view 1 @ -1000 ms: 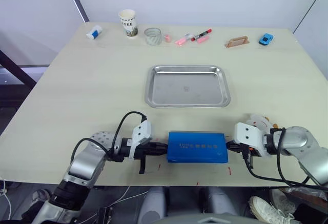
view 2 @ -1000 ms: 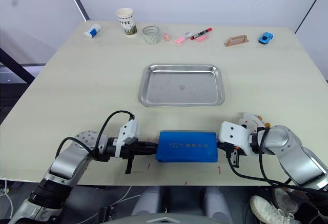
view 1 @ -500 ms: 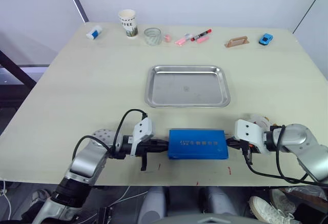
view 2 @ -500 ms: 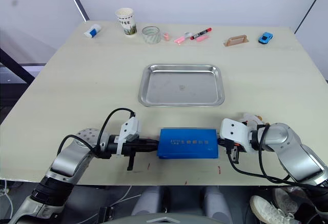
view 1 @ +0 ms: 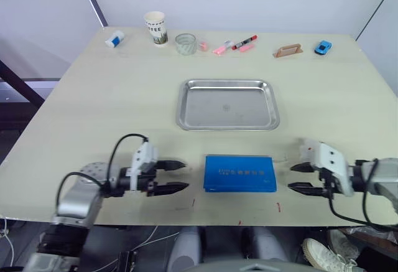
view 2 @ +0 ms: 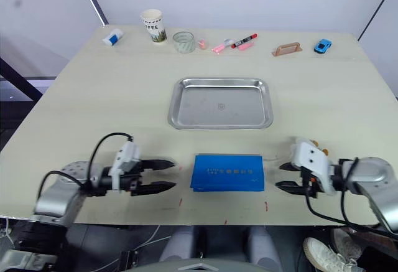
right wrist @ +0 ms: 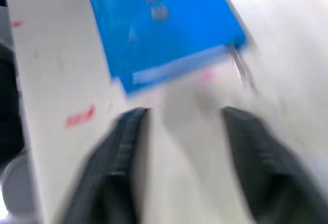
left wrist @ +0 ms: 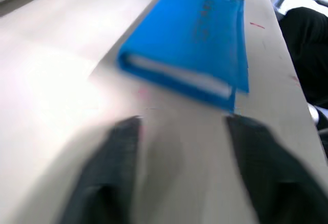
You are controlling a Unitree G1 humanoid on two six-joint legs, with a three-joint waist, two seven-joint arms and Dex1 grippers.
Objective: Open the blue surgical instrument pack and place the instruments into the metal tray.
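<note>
Opening step in hand, by the look of it, with nothing yet unpacked; blue surgical instrument pack (view 1: 240, 173) lying flat and shut at the near edge of the table (view 1: 93, 98), midway between the two arms; metal tray (view 1: 227, 104) bare, just beyond the pack toward the far side; no instruments on show, presumably inside the pouch.

Left gripper (view 1: 177, 177) low over the table, just left of the pack, fingers spread wide, nothing between them, a clear gap to the pack's left end; right gripper (view 1: 297, 177) mirrored on the right, fingers likewise parted and empty, tips short of the pack's right end; a thin silvery zipper pull or tag (right wrist: 240, 68) apparently trailing from the pack's corner in the right wrist view, too blurred to be sure.

Along the far edge, well apart from the work: paper cup (view 1: 155, 27), glass (view 1: 185, 43), markers (view 1: 235, 45), blue toy car (view 1: 322, 47).

Next move likely calls for pinning one end flat while the other gripper finds the flap or pull; thin fabric edge, so a low, precise pinch needed; risk of the whole pouch sliding toward the near edge instead of opening.
</note>
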